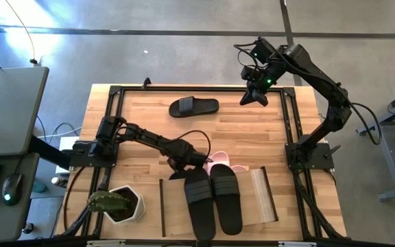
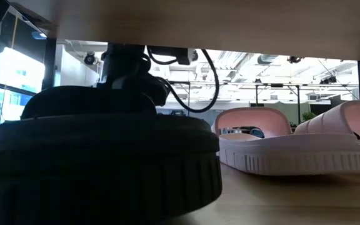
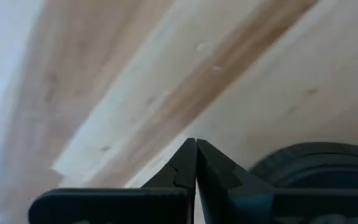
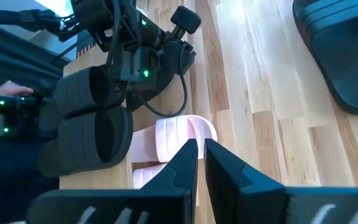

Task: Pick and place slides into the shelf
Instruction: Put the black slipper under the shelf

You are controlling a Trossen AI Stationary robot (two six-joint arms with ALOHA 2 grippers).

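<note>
Two black slides (image 1: 212, 199) are sitting on top of the shelf (image 1: 262, 195) at my near edge, heels hanging off toward me, and the pink pair (image 1: 219, 163) is tucked underneath, only the toes poking out the back. Left gripper (image 1: 179, 165) is right at the back of the shelf beside the left black slide's toe, fingers pinched fully together with nothing between them as far as I can see from its wrist cam. Further out, one more black slide (image 1: 193, 106) lies alone near the far edge of the table (image 1: 142, 130). Right gripper (image 1: 254, 96) hangs over the far right corner, jaws nearly closed, empty. I'd guess these are light foam, a bit squishy and flexy, so I'd grab the lone one across the strap, not the sole.
</note>
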